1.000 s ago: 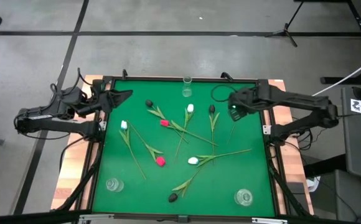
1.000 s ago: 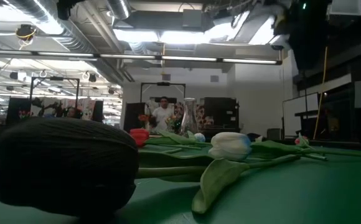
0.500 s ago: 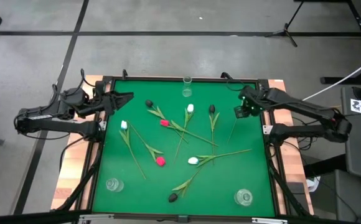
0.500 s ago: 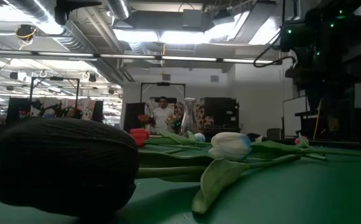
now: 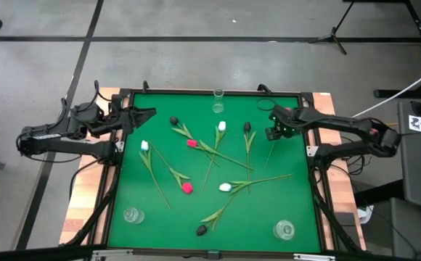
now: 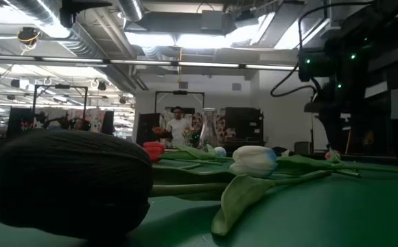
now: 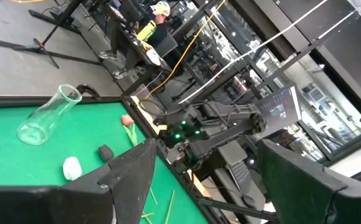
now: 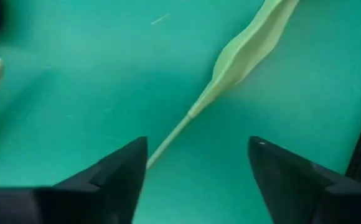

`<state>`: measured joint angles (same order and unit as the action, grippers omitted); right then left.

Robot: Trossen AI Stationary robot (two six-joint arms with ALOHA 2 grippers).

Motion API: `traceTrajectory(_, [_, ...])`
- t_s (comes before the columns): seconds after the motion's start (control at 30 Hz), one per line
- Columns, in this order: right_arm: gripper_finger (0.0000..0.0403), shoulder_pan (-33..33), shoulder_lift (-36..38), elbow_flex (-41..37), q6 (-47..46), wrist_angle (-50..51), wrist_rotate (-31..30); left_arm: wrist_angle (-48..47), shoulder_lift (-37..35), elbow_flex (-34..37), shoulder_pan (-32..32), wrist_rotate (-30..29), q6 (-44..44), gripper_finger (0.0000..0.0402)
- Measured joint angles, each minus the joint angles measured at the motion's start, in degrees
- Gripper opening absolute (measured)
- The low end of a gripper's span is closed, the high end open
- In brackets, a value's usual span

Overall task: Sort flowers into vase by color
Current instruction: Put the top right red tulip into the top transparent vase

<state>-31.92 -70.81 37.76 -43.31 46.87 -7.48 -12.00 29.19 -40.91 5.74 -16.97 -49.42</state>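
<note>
Tulips lie scattered on the green table (image 5: 297,210): black heads (image 5: 173,120), white heads (image 5: 221,126) and pink-red heads (image 5: 186,188). My right gripper (image 5: 274,130) hangs open near the right edge, pointing down. Its fingers stand on either side of a thin green stem (image 8: 168,140) with a leaf (image 8: 249,43), apart from it. A pink head (image 7: 126,120) shows beside that arm. My left gripper (image 5: 141,114) waits open at the far left corner. A clear vase (image 5: 218,101) stands at the far edge's middle.
Two more clear glass vases stand near the front edge, one at the left (image 5: 131,215) and one at the right (image 5: 284,230). The table has a raised dark rim (image 5: 313,152) close beside my right gripper. A person (image 6: 178,123) stands far behind the table.
My right gripper has come down toward the table over the stem near the right edge, its arm folding lower. The flowers have kept their places.
</note>
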Motion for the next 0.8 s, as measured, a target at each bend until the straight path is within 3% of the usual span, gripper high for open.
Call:
traceTrajectory(0.13, [0.0325,0.0,-2.6,0.0,-0.1,-3.7,0.1,-0.9,0.0,0.0,0.0,0.0,-0.6,0.0273])
traceTrajectory(0.27, [0.0333,0.0,-5.3,0.0,-2.8,-5.0,-1.9,-1.2,0.0,0.0,0.0,0.0,-1.0,0.0273])
traceTrajectory(0.5, [0.0294,0.0,-10.9,0.1,-4.4,-7.0,-1.9,-1.2,0.0,0.0,0.0,0.0,-1.2,0.0273])
traceTrajectory(0.8, [0.0242,0.0,-11.7,0.2,-4.4,-9.4,0.1,-1.2,0.0,0.0,0.0,-0.1,-1.2,0.0273])
